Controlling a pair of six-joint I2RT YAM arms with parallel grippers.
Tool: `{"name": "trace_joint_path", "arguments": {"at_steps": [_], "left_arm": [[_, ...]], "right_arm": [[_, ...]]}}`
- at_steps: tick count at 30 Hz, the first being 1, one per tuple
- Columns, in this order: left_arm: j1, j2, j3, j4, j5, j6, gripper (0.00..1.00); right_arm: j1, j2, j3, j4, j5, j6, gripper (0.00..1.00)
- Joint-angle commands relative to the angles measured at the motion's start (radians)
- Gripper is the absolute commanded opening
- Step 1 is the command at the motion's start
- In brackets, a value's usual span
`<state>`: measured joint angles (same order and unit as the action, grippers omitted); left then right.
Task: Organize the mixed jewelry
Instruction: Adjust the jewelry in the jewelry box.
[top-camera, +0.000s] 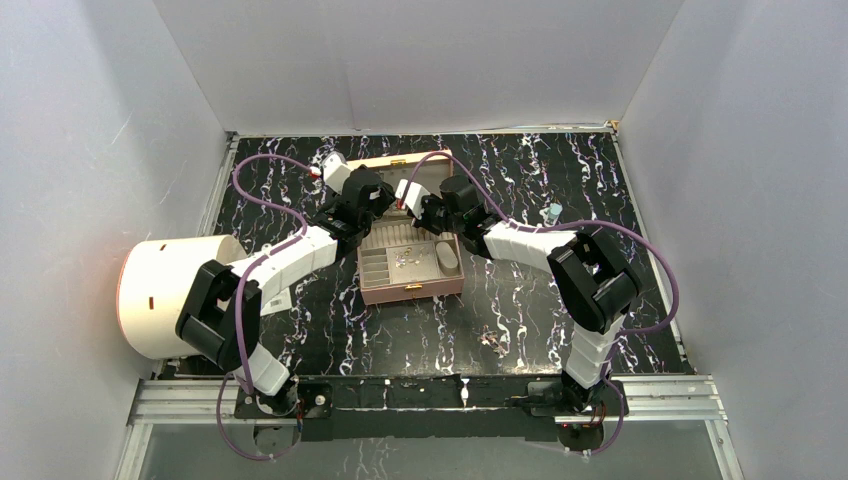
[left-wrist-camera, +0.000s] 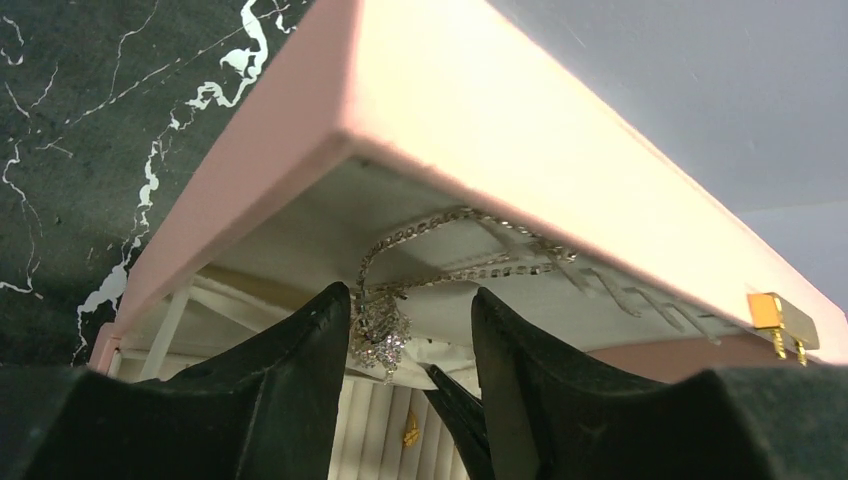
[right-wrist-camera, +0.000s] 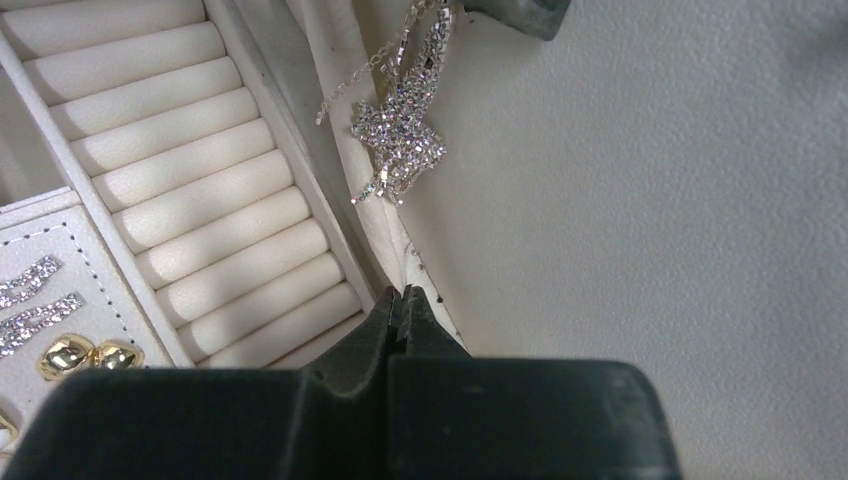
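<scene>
Both arms stretched forward, left pincer (left-wrist-camera: 410, 305) spread — right pincer (right-wrist-camera: 403, 300) pressed closed

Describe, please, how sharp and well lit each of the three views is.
Top view: evenly lit and sharp, but the pieces in the box are too small to make out. Left wrist view: the fingers are dark and soft, the chain sharper. Right wrist view: the pendant glints, crisp.

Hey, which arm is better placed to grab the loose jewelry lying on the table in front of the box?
Probably right. The loose jewelry lies off to the right, and the right gripper is shut. The left gripper stands open around the sparkly chain hanging in the box lid.
</scene>
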<state>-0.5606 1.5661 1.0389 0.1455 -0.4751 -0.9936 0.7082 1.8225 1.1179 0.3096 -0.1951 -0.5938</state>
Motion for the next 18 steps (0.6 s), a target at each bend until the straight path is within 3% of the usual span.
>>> {"name": "trace_joint_path", "arguments": {"at_steps": [1,5,11,18], "left_arm": [[0.005,-0.047,-0.001,0.023,0.034,0.096,0.46],[0.005,-0.025,0.012,0.029,0.066,0.121,0.44],[0.005,-0.076,-0.002,0.060,0.044,0.160,0.52],[0.005,-0.135,0.004,-0.008,0.058,0.167,0.55]], "right_arm": [[0.039,-0.034,-0.023,-0.099,-0.097,0.025,0.00],[0.039,-0.035,-0.020,-0.101,-0.097,0.025,0.00],[0.039,-0.035,-0.018,-0.100,-0.087,0.024,0.00],[0.039,-0.023,-0.002,-0.102,-0.081,0.026,0.00]]}}
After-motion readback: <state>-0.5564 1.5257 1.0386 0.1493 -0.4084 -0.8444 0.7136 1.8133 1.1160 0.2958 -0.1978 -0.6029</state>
